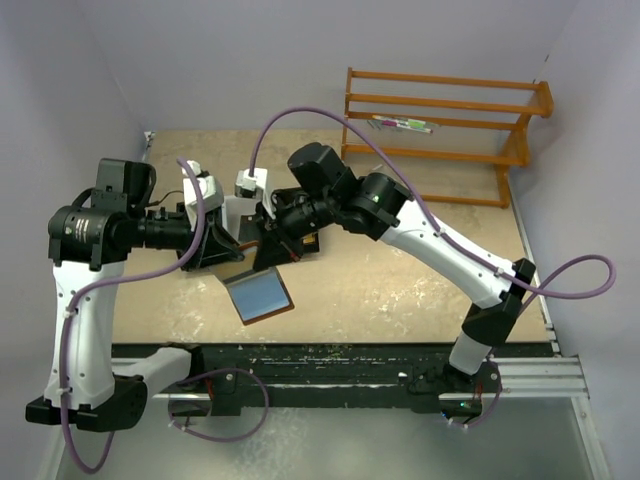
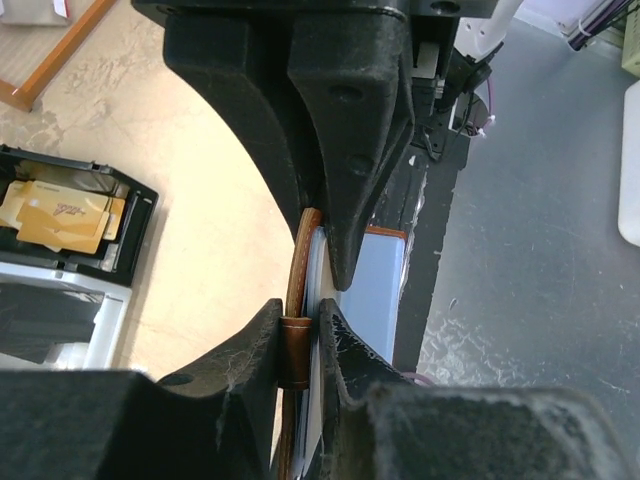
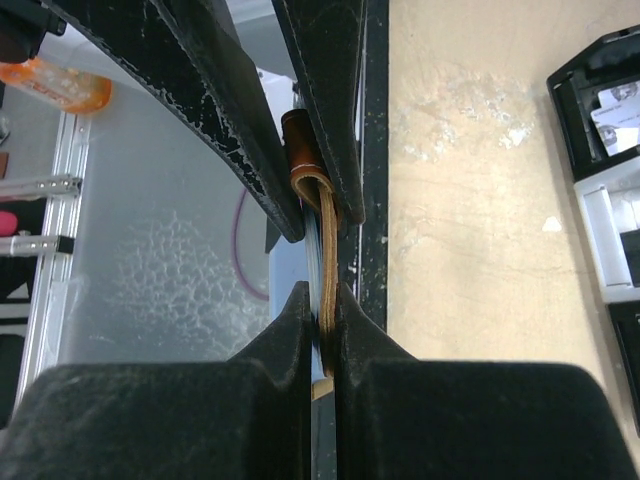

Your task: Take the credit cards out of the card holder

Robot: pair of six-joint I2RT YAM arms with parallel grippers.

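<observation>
Your left gripper [image 2: 305, 292] and right gripper [image 3: 316, 262] clench the limp leather card holder [image 1: 258, 295], flap hanging toward 6 o'clock; pinch the likely stiff, slick credit cards [image 2: 317, 300] by their pale edge.

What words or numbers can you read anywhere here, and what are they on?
Orange-yellow piece in the black tray: dark print, too blurred to read.
White piece in the tray: tiny marks, too small to read.
Card holder: no writing shows.
So nothing here can be read.
</observation>
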